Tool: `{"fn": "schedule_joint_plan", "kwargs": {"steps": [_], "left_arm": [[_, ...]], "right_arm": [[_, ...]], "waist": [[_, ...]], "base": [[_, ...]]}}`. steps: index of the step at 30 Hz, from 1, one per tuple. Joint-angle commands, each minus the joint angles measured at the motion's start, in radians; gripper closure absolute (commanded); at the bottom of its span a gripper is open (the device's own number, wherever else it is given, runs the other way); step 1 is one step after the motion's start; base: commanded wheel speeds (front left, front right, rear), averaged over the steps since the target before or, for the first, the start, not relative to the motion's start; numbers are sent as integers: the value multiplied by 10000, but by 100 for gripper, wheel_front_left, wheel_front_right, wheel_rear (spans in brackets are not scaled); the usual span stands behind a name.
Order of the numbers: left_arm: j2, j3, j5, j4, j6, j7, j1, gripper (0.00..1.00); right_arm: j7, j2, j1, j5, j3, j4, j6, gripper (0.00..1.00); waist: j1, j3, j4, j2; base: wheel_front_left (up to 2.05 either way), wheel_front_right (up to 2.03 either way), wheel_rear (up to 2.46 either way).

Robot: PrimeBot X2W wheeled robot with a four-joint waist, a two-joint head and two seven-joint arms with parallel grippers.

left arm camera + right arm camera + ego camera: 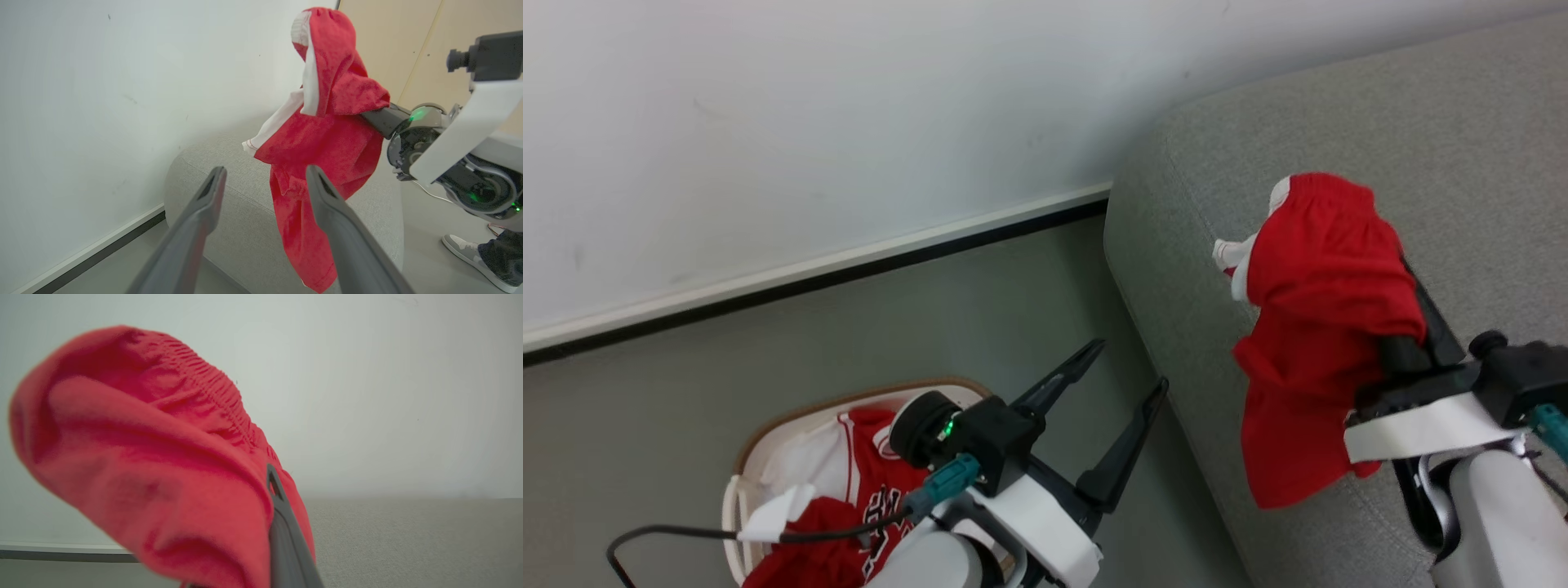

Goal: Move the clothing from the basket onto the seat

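Observation:
A red piece of clothing (1323,278) with white trim hangs draped over my right gripper (267,475), which is shut on it above the grey seat (1421,122). The cloth (163,477) hides most of that gripper's fingers (1421,314). More red and white clothing (866,474) with block lettering lies in the cream basket (792,412) on the floor at the lower left. Above the basket, left of the seat's edge, my left gripper (1131,363) stands open and holds nothing. In the left wrist view its open gripper (265,169) frames the hanging clothing (327,134) over the seat (241,204).
A white wall (809,122) with a dark baseboard (849,273) runs behind the basket and the seat. Grey floor (1013,310) lies between them. A black cable (686,532) trails from my left wrist. A person's shoe (470,253) stands on the floor beyond the seat.

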Motion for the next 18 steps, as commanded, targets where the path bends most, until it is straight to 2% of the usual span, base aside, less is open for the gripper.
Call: {"fn": "schedule_joint_plan", "kwargs": {"steps": [1, 6, 10, 18], "left_arm": [[33, 29, 70, -21, -14, 1, -196, 0], [2, -34, 301, -27, -207, 34, -917, 0], [-77, -71, 412, 136, -374, -39, -1490, 0], [-233, -50, 481, 541, -540, -459, -2239, 0]], "right_arm": [[4, -107, -377, 131, -70, 1, -25, 100], [173, -612, -2072, 130, -730, 399, -25, 100], [635, -1274, -3810, -291, -1435, 676, -25, 100], [2054, -2558, -7056, -1282, -3366, 1892, -25, 100]], "waist": [[-1, 551, 124, 0], [-1, 1824, 610, 0], [-1, 2663, 1119, 0], [-1, 3545, 2048, 0]], "base": [[0, 0, 0], [0, 0, 0], [0, 0, 0], [0, 0, 0]]}}
